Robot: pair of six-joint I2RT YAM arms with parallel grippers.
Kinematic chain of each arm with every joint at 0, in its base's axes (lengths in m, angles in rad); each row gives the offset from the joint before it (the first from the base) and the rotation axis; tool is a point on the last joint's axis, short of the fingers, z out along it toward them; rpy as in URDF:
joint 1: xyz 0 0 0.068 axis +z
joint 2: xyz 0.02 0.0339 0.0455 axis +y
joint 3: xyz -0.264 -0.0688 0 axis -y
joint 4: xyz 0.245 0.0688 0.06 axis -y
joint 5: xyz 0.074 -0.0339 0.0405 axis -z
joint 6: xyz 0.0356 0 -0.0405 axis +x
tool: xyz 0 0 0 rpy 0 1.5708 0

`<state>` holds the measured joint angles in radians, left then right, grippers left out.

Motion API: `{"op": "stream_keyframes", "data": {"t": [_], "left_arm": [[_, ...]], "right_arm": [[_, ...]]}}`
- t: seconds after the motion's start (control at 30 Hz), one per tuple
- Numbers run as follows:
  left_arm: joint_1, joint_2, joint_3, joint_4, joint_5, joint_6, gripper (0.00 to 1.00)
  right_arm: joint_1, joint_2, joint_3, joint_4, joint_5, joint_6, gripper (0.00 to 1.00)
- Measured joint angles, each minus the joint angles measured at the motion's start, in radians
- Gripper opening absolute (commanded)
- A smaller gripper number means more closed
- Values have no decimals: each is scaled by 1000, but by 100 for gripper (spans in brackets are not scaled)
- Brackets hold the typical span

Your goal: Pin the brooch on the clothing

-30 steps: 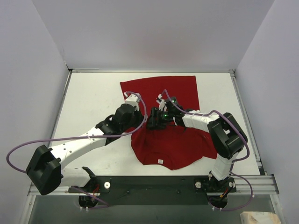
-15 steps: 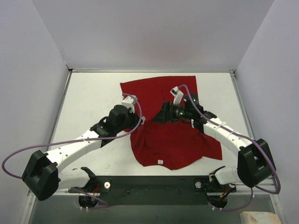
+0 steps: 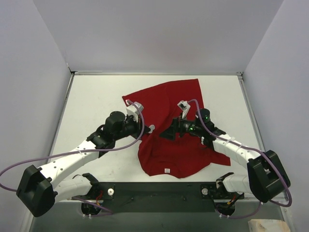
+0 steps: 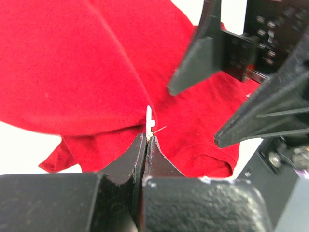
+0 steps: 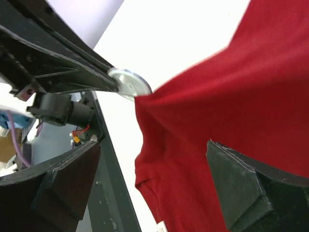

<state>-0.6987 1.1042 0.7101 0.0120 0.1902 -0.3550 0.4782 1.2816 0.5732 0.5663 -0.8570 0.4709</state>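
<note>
Mid-pinning, I reckon. My left end effector (image 4: 146, 140) is clamped on the brooch (image 4: 149, 118) at the T-shirt's (image 3: 169, 99) edge nearest the left arm, mid-surface (image 3: 91, 101), w/ fabric tented up to it. Disc sits edge-on to the wrist cam, pin axis running twd the right end effector (image 3: 165, 134), which gapes wide, holding nothing. Next: right must brace the cloth so the pin goes thru.

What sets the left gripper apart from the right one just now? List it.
The left gripper has its jaws shut on the brooch; the right gripper has its jaws wide open, holding nothing. The shirt is drawn to a peak at the left gripper's brooch; the right gripper grips no fabric. Shared: both face each other above the shirt.
</note>
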Motion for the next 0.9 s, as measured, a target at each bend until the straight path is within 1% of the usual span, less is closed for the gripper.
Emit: {"op": "stream_keyframes", "data": {"t": [0.2,0.37,0.57,0.73,0.9], "left_arm": [[0,-17,-2,19,137,41,0],[0,-17,-2,22,222,66,0],[0,-18,-11,24,264,80,0],[7,-25,-29,48,272,78,0],[14,-27,-48,79,290,69,0]], "right_arm": [[5,-83,-38,118,-35,14,100],[14,-113,-45,165,-52,6,100],[29,-101,-61,213,-89,7,99],[34,-59,-82,332,-132,65,96],[42,-45,-87,380,-157,96,90]]}}
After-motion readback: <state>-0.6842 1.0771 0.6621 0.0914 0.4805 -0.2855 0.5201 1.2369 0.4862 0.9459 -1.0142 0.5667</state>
